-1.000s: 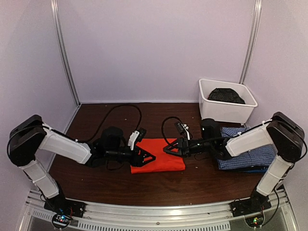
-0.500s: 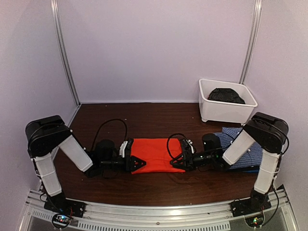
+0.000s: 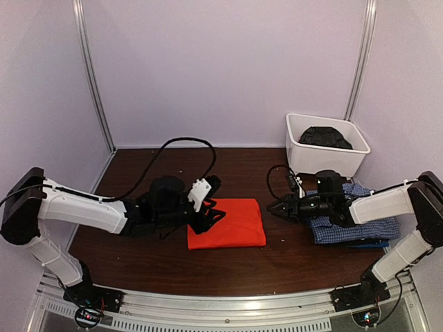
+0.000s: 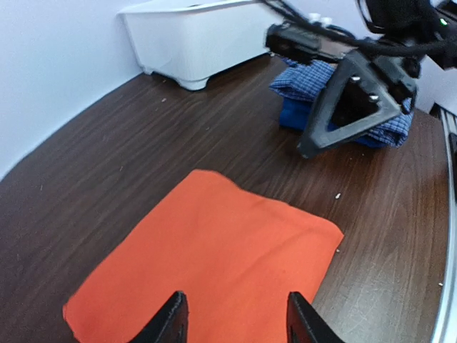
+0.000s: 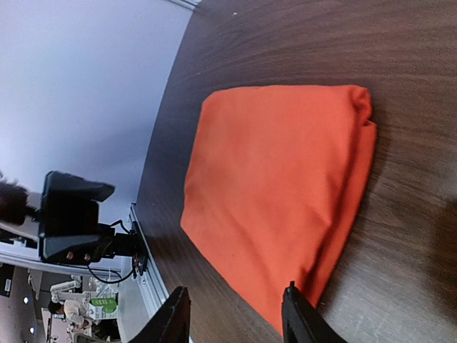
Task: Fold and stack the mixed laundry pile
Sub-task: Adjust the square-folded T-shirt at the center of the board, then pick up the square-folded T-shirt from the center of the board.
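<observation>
One orange T-shirt (image 3: 227, 223), one checked shirt (image 3: 377, 225), one black garment (image 3: 325, 137), one white tub (image 3: 325, 163), two arms (image 3: 83, 207).

soft even light, mild shadows, slight blur in the wrist views.

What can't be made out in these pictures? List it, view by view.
- Top view: the dark garment in the white tub is too small and dark to identify, and the tub wall hides its lower part.
- Top view: the blue piece under the checked shirt shows only as an edge, because the shirt covers the rest.
- Left wrist view: the near edge of the orange T-shirt is cut off by the bottom of the frame.
</observation>
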You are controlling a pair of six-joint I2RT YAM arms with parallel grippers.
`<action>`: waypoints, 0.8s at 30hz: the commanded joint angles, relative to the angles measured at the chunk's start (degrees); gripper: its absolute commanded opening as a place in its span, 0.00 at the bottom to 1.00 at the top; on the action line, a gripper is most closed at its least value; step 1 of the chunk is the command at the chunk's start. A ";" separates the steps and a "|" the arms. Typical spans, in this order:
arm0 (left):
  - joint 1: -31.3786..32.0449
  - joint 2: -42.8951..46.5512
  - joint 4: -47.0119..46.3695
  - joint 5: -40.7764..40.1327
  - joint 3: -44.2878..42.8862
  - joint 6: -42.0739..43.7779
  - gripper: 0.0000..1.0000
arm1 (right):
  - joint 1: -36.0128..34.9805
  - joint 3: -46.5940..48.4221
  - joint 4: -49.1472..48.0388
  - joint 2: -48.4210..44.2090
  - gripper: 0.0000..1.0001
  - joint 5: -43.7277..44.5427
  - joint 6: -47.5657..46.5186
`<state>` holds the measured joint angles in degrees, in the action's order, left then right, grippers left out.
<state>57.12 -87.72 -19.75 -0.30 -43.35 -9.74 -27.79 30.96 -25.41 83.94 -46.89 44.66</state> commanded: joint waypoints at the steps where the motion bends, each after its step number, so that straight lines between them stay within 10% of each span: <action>1: 7.11 -9.03 10.06 -11.13 -9.83 21.61 0.45 | 2.24 -3.40 5.03 -1.62 0.45 2.37 -0.30; 18: 15.01 -32.78 21.99 -16.51 -29.70 39.64 0.34 | 5.14 -8.62 2.06 -2.56 0.49 1.06 3.52; 24: 15.03 -32.64 20.53 -17.37 -29.60 39.43 0.07 | 3.43 -7.33 1.31 -0.07 0.53 1.75 4.68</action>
<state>72.12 -120.18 0.67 -16.56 -72.53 28.88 -23.27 22.87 -22.24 81.91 -45.39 48.23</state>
